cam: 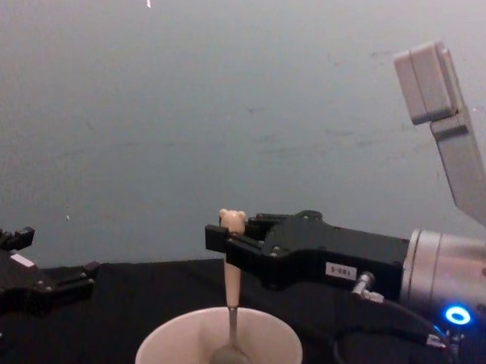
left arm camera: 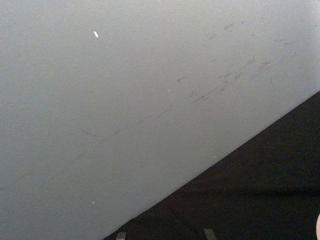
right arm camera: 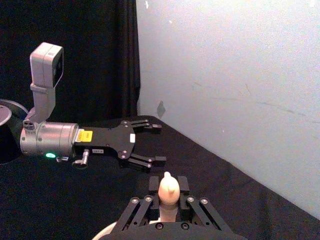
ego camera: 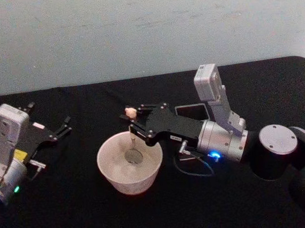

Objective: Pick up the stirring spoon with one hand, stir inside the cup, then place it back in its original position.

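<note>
While right gripper (ego camera: 134,119) clamps the stirring spoon (cam: 231,286) just below its bear head, spoon hangs upright, bowl inside the cup (ego camera: 127,184) beneath the gripper; left gripper (ego camera: 64,127) idle at left, fingers spread.

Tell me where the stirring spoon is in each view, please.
Head view: stirring spoon at centre, bowl inside the cup.
Right wrist view: bear head at bottom centre.
Chest view: spoon upright, lower centre.
Left wrist view: wall and black table.
Shared landmark: the right gripper clamping its handle.
</note>
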